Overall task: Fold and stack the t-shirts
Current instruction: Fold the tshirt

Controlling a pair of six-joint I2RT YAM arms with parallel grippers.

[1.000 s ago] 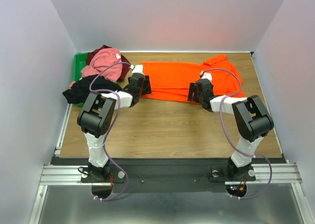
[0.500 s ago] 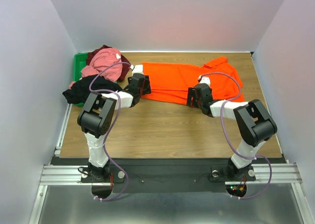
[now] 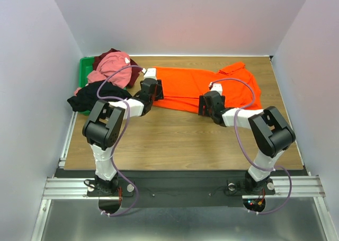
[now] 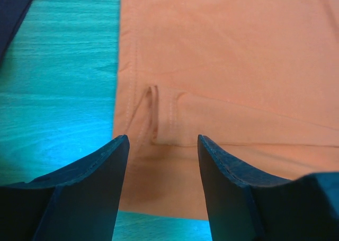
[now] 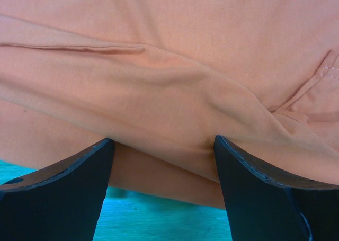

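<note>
The orange t-shirt [image 3: 190, 85] lies spread on the far half of the wooden table [image 3: 180, 140], with its long axis running left to right across the board. Its hem end points left, toward the heap of other shirts, and a sleeve juts out at the far right corner. Along the near edge the cloth is doubled over, which the right wrist view shows as a soft ridge crossing the fabric. The left wrist view shows the near hem corner, with a short stitched side slit. The left gripper [image 4: 161, 141] sits over that corner with its fingers apart, the cloth lying under the gap and nothing pinched. The right gripper [image 5: 161, 143] is at the shirt's near edge, further right. Its fingers are also spread wide, and the orange fold lies just ahead of the tips, unclamped. At the far left the pink t-shirt [image 3: 114, 66] is heaped on the maroon t-shirt [image 3: 135, 66]. The black t-shirt [image 3: 87, 99] spills toward the near side, and all three are piled on and over the green bin [image 3: 82, 77].
</note>
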